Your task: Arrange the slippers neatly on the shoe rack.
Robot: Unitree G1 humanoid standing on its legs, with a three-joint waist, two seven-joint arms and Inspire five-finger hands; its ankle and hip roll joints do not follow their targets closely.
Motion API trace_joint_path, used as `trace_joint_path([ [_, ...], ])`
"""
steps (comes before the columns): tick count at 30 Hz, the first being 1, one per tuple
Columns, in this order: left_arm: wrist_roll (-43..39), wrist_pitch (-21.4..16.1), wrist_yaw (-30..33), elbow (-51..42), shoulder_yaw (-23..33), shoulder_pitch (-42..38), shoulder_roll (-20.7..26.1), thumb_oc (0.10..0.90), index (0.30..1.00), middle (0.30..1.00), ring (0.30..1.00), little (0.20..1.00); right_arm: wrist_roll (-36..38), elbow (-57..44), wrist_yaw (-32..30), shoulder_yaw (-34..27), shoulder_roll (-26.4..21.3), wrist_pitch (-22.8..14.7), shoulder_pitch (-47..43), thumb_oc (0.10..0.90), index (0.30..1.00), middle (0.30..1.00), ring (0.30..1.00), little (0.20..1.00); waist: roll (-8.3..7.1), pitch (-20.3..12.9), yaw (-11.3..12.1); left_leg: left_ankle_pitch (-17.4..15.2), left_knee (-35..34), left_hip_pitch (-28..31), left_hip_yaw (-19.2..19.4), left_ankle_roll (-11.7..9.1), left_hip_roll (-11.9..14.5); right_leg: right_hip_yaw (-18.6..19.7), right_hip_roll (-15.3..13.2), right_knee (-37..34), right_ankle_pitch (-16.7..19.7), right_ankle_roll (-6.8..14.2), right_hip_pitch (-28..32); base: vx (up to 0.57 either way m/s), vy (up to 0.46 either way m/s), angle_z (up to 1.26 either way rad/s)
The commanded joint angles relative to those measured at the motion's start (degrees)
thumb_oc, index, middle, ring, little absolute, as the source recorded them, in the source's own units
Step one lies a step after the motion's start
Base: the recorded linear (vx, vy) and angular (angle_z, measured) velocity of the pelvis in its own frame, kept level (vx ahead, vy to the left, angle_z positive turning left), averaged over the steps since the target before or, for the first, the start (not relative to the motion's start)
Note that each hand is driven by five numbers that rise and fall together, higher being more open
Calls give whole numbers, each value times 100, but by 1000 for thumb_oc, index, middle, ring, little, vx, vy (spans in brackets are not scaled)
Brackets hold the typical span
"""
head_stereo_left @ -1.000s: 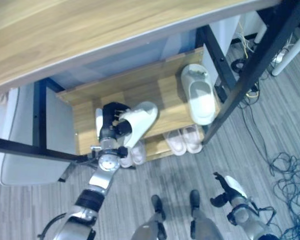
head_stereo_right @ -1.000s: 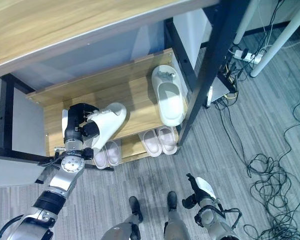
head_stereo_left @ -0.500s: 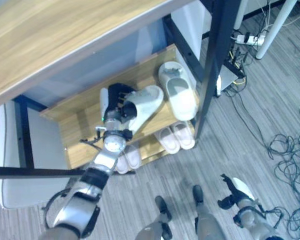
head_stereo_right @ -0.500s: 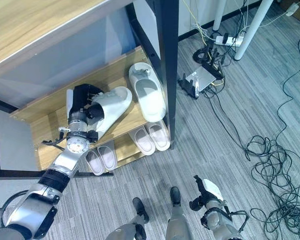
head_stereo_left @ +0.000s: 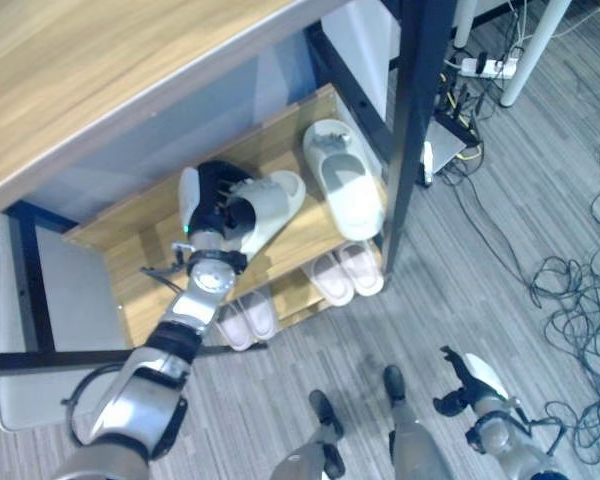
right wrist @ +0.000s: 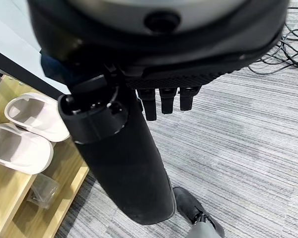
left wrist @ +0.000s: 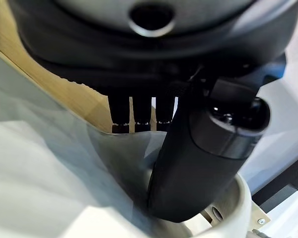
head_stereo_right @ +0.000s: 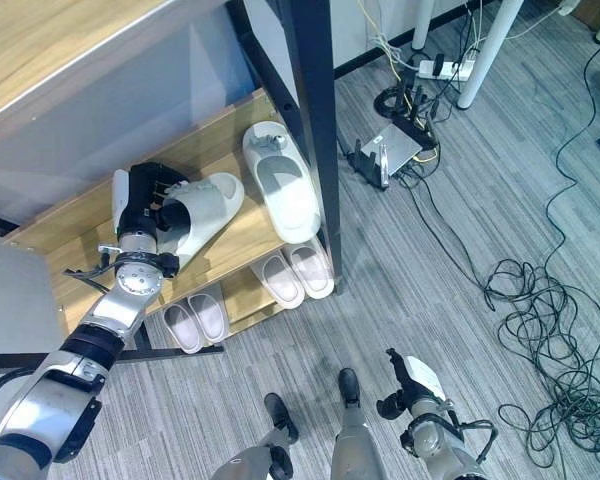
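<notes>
Left hand [head_stereo_left: 216, 205] grips a pale, open-heeled slipper [head_stereo_left: 270, 203].

Wooden surface [head_stereo_left: 100, 70] overhead on black post [head_stereo_right: 305, 120]. Grey plank floor [head_stereo_right: 460, 200]; tangled cables [head_stereo_right: 540, 330], power strip [head_stereo_right: 442, 68] at right.

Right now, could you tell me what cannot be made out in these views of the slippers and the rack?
- Left hand: its fingertips vanish behind the held slipper in the left wrist view.
- Shoe rack: its left end lies behind the arm and the table frame.
- Lower-shelf slippers: their heels sit under the upper shelf.
- Right hand: its fingers are too small in the eye views.
</notes>
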Motion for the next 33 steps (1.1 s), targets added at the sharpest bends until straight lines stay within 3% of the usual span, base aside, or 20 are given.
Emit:
trace_joint_path([
  [1,-255,-354,341,386,363,-1136,294,400,300,300,300,300,135,-407,-186,-15,-237,-242,313,800,900,900,900,900,23,-261,-9,-167,-46,332,25,-475,182,-709,-388,-11,-236,799,-167,0,0,0],
  [5,-262,-314,389,598,325,-1324,243,400,300,300,300,300,197,-388,-187,13,-195,-277,321,800,900,900,900,900,28,-260,-27,-153,-46,322,33,-487,192,-733,-384,-11,-245,794,-169,0,0,0],
  [6,-295,-305,434,657,333,-1417,211,441,361,361,361,361,198,-380,-192,34,-184,-279,309,800,900,900,900,900,24,-257,-33,-149,-46,320,39,-489,199,-740,-383,-11,-242,796,-172,0,0,0],
  [7,-284,-295,476,680,327,-1482,183,695,742,742,742,742,193,-370,-193,58,-180,-276,305,800,900,900,900,900,19,-255,-37,-148,-46,319,41,-491,204,-743,-381,-11,-246,798,-172,0,0,0],
  [8,-255,-291,505,691,315,-1515,165,800,900,900,900,900,192,-371,-189,66,-182,-284,301,800,900,900,900,900,15,-251,-40,-149,-46,325,48,-490,205,-744,-379,-11,-246,798,-171,0,0,0],
  [33,426,-263,411,-346,130,-999,-142,800,900,900,900,900,226,-286,-192,115,-85,-308,202,800,900,900,900,900,-104,-197,128,-108,-46,346,-56,-465,218,-883,-394,-11,-242,767,-68,-6,-3,2],
])
